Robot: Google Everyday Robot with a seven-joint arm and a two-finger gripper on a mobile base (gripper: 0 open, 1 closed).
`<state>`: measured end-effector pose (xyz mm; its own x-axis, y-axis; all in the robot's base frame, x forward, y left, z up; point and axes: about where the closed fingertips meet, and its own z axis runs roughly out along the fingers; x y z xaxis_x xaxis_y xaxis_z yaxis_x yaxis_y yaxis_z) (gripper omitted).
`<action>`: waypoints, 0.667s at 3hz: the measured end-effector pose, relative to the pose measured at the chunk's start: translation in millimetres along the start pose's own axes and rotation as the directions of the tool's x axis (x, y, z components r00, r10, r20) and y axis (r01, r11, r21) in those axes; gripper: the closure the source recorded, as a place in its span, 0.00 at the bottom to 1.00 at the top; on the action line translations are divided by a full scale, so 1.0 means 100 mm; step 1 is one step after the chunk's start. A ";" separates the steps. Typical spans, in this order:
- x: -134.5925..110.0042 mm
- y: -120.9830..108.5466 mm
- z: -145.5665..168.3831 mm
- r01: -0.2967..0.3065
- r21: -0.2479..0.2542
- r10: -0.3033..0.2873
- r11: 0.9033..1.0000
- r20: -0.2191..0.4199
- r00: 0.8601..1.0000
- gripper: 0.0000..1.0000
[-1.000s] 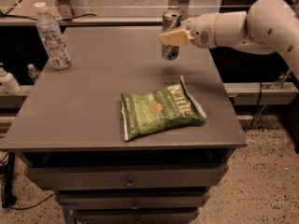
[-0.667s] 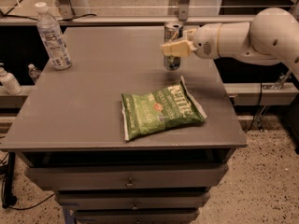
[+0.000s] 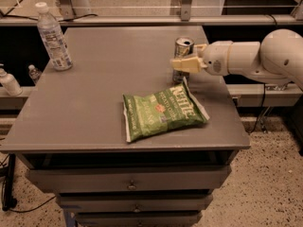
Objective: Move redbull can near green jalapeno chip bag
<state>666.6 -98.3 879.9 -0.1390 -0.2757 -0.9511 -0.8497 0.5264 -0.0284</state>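
The redbull can (image 3: 182, 49) is a slim silver-and-blue can with a silver top, upright at the table's right side, just behind the green jalapeno chip bag (image 3: 162, 110). The bag lies flat near the table's front right, its top right corner close to the can's base. My gripper (image 3: 183, 64) comes in from the right on a white arm, and its cream fingers are shut on the can's middle. I cannot tell whether the can's base touches the table.
A clear water bottle (image 3: 53, 37) with a white cap stands at the back left of the grey table (image 3: 85, 108). Drawers sit below the front edge. A small bottle (image 3: 9, 82) stands on a lower shelf to the left.
My gripper has carried the can down and toward the front, from above the table's back right to just behind the chip bag.
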 end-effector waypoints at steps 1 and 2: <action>0.04 -0.01 -0.03 0.009 0.000 -0.009 1.000 -0.002 1.000 0.82; 0.01 -0.01 -0.04 0.009 0.000 -0.009 1.000 -0.002 1.000 0.59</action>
<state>665.4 -102.2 879.7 -0.1323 -0.2819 -0.9503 -0.8510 0.5238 -0.0369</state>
